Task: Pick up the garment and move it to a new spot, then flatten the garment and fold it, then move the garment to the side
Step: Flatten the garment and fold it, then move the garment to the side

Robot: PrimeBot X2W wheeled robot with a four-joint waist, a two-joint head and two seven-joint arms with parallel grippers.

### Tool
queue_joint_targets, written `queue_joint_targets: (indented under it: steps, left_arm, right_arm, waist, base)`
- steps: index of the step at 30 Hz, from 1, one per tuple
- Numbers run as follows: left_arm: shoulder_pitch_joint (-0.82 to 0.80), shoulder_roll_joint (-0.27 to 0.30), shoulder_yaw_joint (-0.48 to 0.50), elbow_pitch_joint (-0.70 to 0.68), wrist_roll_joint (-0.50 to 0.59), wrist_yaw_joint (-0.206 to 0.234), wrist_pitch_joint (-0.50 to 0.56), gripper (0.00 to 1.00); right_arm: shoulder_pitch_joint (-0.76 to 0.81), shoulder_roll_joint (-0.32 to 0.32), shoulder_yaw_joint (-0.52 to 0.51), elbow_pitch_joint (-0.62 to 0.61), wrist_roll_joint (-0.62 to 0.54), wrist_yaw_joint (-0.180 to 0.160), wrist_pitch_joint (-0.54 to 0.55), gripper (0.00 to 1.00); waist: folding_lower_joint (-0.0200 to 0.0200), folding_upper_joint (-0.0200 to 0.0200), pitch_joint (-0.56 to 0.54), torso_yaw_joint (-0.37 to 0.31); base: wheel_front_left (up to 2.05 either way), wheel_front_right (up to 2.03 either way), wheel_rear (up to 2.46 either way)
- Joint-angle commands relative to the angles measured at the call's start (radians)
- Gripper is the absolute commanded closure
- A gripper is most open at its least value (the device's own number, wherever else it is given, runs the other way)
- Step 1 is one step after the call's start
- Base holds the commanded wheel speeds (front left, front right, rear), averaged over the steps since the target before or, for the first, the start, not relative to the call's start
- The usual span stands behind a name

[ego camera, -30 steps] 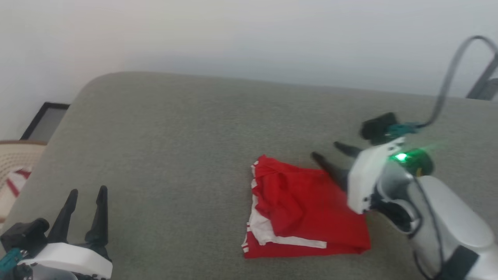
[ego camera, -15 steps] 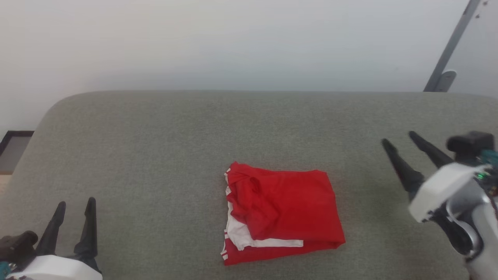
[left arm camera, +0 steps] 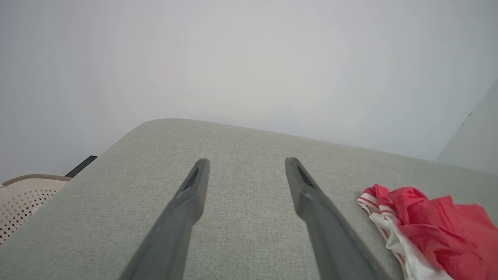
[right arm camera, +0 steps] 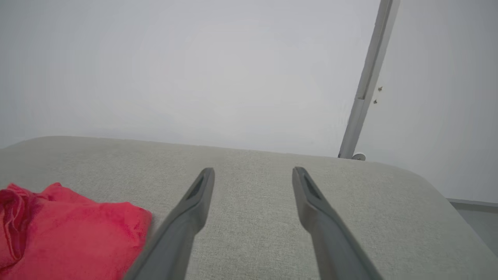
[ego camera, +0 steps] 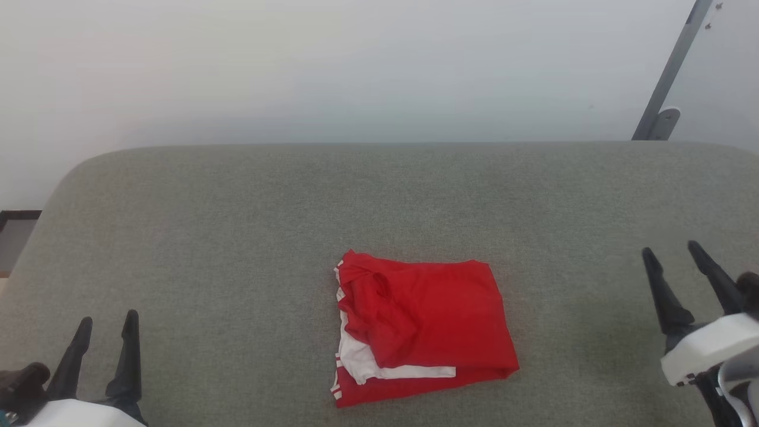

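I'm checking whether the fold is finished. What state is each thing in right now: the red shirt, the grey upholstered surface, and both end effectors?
Red jersey garment with white sleeves and striped trim: folded into a compact stack, lying flat, untouched.
Grey upholstered surface: bearing the garment near its front middle.
Left end effector: open, empty, clear of the garment.
Right end effector: open, empty, clear of the garment.

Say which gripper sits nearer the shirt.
The right gripper: the stretch of bare couch between it and the shirt is shorter than the one on the side of the left gripper. Both stand open, clear of the cloth.
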Motion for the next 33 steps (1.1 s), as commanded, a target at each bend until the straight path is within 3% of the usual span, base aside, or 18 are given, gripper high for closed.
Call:
queue_joint_targets:
  steps: [1,33]
  left_arm:
    - [0.012,0.003,0.001,-0.004,-0.003,-0.002,-0.004,0.0]
    - [0.014,0.02,-0.012,-0.029,-0.02,0.01,0.007,0.0]
  right_arm:
    - [0.014,0.008,-0.005,0.005,-0.008,-0.001,-0.011,0.0]
    - [0.078,0.061,-0.053,-0.019,-0.073,-0.001,-0.033,0.0]
  waist:
    - [0.0,-0.0001,0.0,0.001]
    - [0.0,-0.0001,0.01,0.004]
  base:
    - [0.0,0.0,0.0]
    - [0.0,0.0,0.0]
